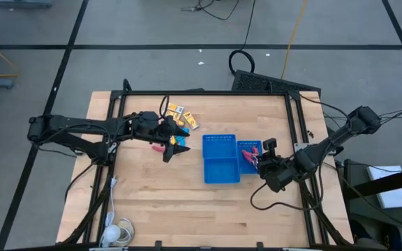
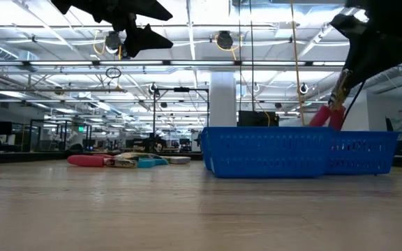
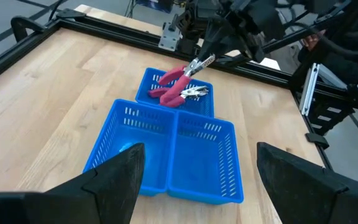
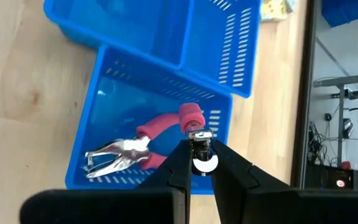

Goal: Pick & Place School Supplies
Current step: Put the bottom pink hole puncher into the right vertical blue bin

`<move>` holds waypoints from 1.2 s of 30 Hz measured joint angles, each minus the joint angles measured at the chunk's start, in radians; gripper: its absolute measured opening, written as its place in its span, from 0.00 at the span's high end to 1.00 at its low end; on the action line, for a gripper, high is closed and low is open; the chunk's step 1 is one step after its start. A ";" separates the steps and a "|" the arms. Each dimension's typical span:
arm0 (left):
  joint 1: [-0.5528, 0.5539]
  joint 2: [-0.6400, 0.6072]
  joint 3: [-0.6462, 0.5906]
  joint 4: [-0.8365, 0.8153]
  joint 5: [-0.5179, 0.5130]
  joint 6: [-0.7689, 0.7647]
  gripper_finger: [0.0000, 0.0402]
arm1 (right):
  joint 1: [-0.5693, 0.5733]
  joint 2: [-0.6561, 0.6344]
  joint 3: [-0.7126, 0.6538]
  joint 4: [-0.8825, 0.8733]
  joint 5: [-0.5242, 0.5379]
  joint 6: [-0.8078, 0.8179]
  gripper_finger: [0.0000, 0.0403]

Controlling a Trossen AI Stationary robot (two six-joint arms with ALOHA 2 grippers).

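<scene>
Fingers of the right gripper (image 4: 202, 163) are pinching shut on a red-handled tool (image 4: 191, 122), lowering it into the small blue bin (image 4: 104, 99) at frame centre; releasing seems next. Left gripper (image 1: 175, 141) is hovering wide open, empty.

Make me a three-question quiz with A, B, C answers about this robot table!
1. Where does the flat-lying metal-tipped tool with red handles rest?
A on bare wood
B inside the small blue plastic basket
C on the floor

2. What colour is the handle of the hanging tool pinched by the right gripper?
A green
B red
C black

3. How is the left gripper?
A shut on a yellow packet
B shut on a tool
C open and empty

Answers:
1. B, the right wrist view shows it inside the basket.
2. B, its red handle hangs beneath the pinching fingers.
3. C, its fingers stand wide apart with nothing between them.
</scene>
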 joint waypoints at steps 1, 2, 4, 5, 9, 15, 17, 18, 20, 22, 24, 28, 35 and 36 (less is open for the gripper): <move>0.000 0.000 0.000 -0.001 0.000 0.000 0.22 | 0.000 0.000 -0.010 0.003 0.000 0.001 0.93; 0.000 0.000 0.000 -0.003 0.000 0.000 0.22 | 0.000 0.000 -0.020 0.008 0.000 0.005 0.93; 0.000 0.000 0.000 -0.008 0.000 0.000 0.22 | 0.000 -0.001 -0.039 0.033 0.000 0.007 0.93; 0.000 0.000 0.000 -0.007 0.000 0.000 0.22 | 0.000 0.000 -0.046 0.046 0.001 0.005 0.93; 0.000 0.000 0.000 -0.007 0.000 0.000 0.22 | 0.000 -0.001 -0.078 0.088 0.009 -0.013 0.93; 0.000 0.000 0.000 -0.007 0.000 0.001 0.22 | -0.002 -0.001 -0.123 0.135 0.030 -0.023 0.93; 0.000 0.000 0.000 -0.007 0.000 0.001 0.22 | -0.002 -0.001 -0.140 0.153 0.032 -0.020 0.93; 0.000 0.000 0.000 -0.008 0.000 0.001 0.22 | -0.002 -0.001 -0.147 0.160 0.032 -0.020 0.93; 0.000 0.000 0.000 -0.017 0.000 0.001 0.22 | -0.002 -0.001 -0.150 0.169 0.030 -0.019 0.90; 0.000 0.000 0.000 -0.022 0.000 -0.001 0.22 | -0.003 -0.001 -0.150 0.178 0.025 -0.005 0.86; 0.000 0.000 0.000 -0.024 0.000 -0.002 0.22 | -0.002 -0.002 -0.151 0.187 0.022 0.000 0.80; 0.000 0.000 0.000 -0.026 0.000 -0.001 0.22 | -0.002 -0.002 -0.151 0.231 0.022 0.023 0.72; 0.000 0.000 0.000 -0.029 0.000 -0.001 0.22 | -0.001 -0.008 -0.106 0.300 -0.060 0.139 0.67; 0.000 0.000 0.000 -0.029 0.000 -0.001 0.22 | -0.001 -0.016 -0.101 0.300 -0.084 0.166 0.67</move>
